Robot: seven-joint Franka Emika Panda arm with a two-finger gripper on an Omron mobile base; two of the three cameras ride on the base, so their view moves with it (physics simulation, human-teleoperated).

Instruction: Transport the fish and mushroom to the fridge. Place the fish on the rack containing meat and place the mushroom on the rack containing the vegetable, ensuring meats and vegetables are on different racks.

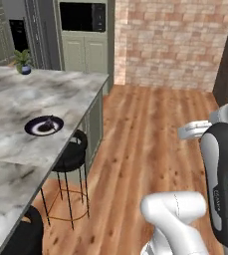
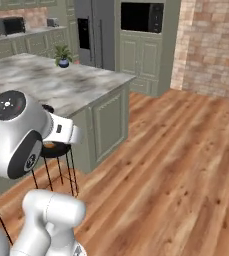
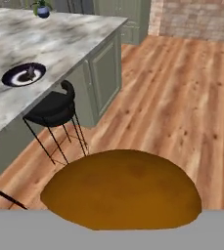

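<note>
1. Marble counter (image 1: 16, 99): its long edge runs from 12 o'clock down toward 7 o'clock in the left base view, with a square corner at the far end.
2. Wooden floor (image 1: 155, 129): open boards lie from that edge across to the brick wall (image 1: 180, 40) at 1 o'clock.
3. Stools: two counted. One black stool (image 1: 70, 157) stands tucked just beside the counter edge; a second (image 1: 23, 234) sits at 7 o'clock, partly cut off.
4. Gripper: closed. In the hand view the mushroom (image 3: 123, 188), a large orange-brown lump, covers the fingertips at 6 o'clock, so it appears to be gripped, though the contact itself is hidden.
5. Mushrooms: one counted.
6. Fish (image 1: 48, 122): one counted, a small dark sliver lying on the plate (image 1: 36, 130), well apart from the gripper.
7. Plates: one counted, dark, resting on the counter near its long edge at 9 o'clock.
8. Fridge (image 2: 93, 32): grey, doors shut, at 11 o'clock in the right base view, beyond the counter.
9. Potted plant (image 1: 24, 62): one counted, on the far end of the counter.
</note>
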